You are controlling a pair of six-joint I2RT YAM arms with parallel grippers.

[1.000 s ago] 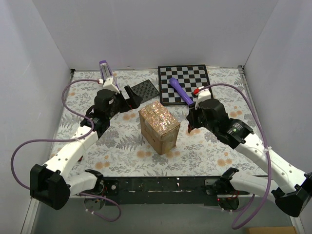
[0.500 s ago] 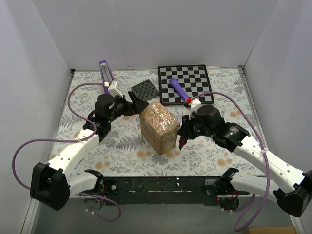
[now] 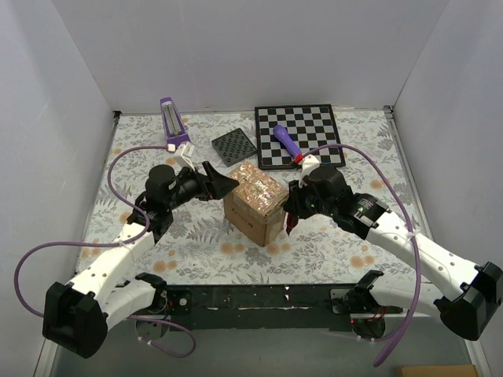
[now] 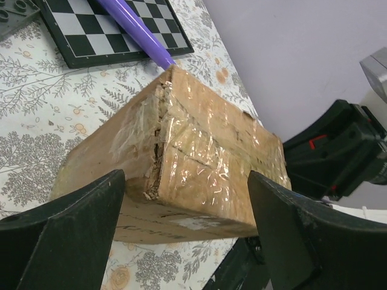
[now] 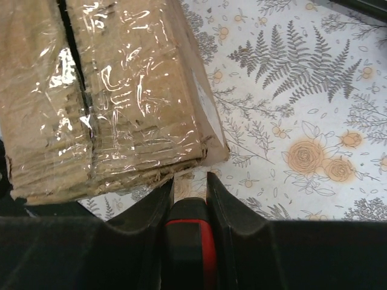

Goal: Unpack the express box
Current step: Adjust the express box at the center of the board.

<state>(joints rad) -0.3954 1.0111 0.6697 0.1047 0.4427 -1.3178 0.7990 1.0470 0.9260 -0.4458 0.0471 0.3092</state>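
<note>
The express box (image 3: 255,202), a brown carton under glossy tape, stands mid-table. My left gripper (image 3: 224,182) is open at its upper-left corner. In the left wrist view the box (image 4: 199,151) fills the space beyond the gripper (image 4: 186,181), and both black fingers (image 4: 72,241) overlap its sides. The tape at its near corner is torn. My right gripper (image 3: 289,210) is at the box's right side. In the right wrist view that gripper (image 5: 189,181) is shut on a black-and-red tool (image 5: 188,241), just short of the box's (image 5: 115,90) ragged lower edge.
A black-and-white chessboard (image 3: 302,129) lies at the back with a purple pen (image 3: 288,144) on it. A dark perforated plate (image 3: 234,146) sits left of it. A purple-capped clear item (image 3: 170,118) lies at the back left. White walls enclose the floral table (image 3: 196,243).
Both arms have closed in on the box from either side. The left jaws have narrowed a little. The right gripper has swung left to the box's right side, tool still held.
</note>
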